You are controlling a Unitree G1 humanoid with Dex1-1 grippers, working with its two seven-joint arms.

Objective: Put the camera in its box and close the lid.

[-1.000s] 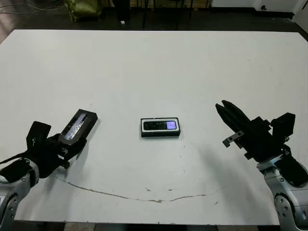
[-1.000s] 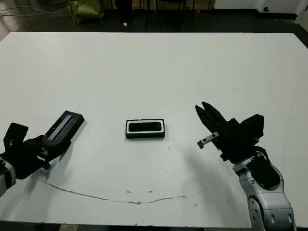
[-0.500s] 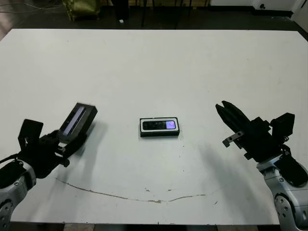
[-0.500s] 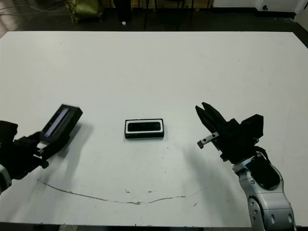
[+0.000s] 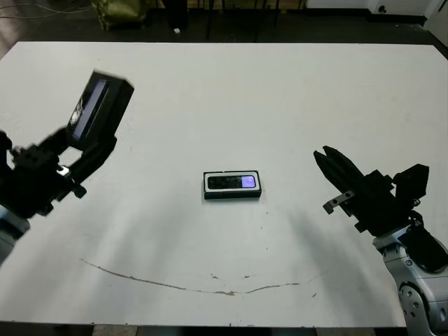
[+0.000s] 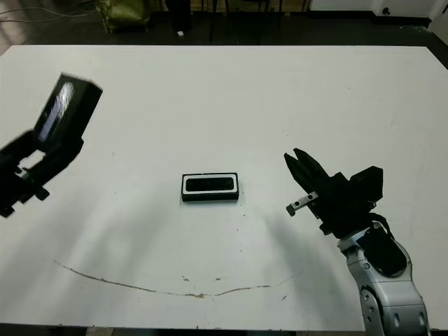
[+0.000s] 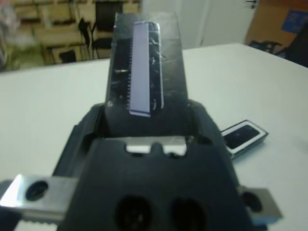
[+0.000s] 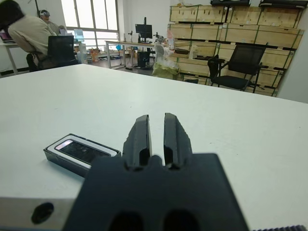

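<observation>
The box (image 5: pixel 208 185), a shallow black tray with a white lining, lies flat at the table's middle. The camera (image 5: pixel 233 183) rests inside it, its purplish spot facing up. Both also show in the right wrist view, the box (image 8: pixel 54 155) holding the camera (image 8: pixel 77 151). My left gripper (image 5: pixel 85 145) is shut on the lower end of the lid (image 5: pixel 99 110), holding it tilted in the air well above the table at the left, far from the box. The lid's (image 7: pixel 144 72) bluish strip faces me. My right gripper (image 5: pixel 327 162) hovers to the right of the box, shut on nothing.
A thin brown scratch (image 5: pixel 210 287) runs across the table near the front edge. Beyond the far edge are dark floor and a yellow-green bag (image 5: pixel 120 11). The right wrist view shows a seated person (image 8: pixel 28 34), chairs and crates past the table.
My left gripper has raised the lid from just above the table at the front left, almost straight up. The right arm and the box with the camera have stayed put.
</observation>
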